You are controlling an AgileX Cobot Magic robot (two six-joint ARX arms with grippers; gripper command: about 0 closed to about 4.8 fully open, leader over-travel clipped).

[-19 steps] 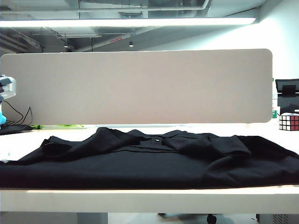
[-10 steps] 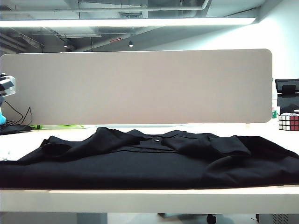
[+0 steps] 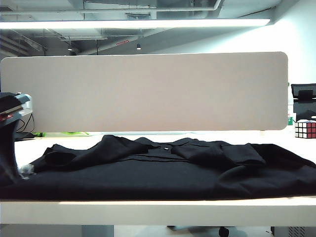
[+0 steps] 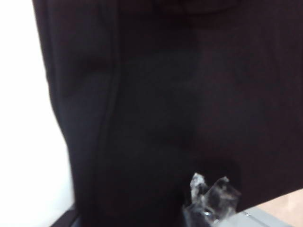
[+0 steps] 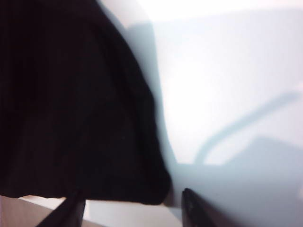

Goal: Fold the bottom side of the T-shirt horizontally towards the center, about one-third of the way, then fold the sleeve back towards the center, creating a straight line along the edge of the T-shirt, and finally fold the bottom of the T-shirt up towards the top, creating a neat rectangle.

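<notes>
Black T-shirt [image 3: 163, 170] across table [image 3: 158, 210], both tools released, cube [image 3: 305, 129] far right.

T-shirt [image 3: 163, 168] lying across worktop [image 3: 158, 211]; left gripper [image 3: 22, 170] hanging over its left end, right gripper [image 5: 130, 208] over its right corner; panel [image 3: 148, 91] standing behind.

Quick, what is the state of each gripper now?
Left gripper: open, empty, low over the T-shirt.
Right gripper: open, empty, at the shirt's corner.
</notes>
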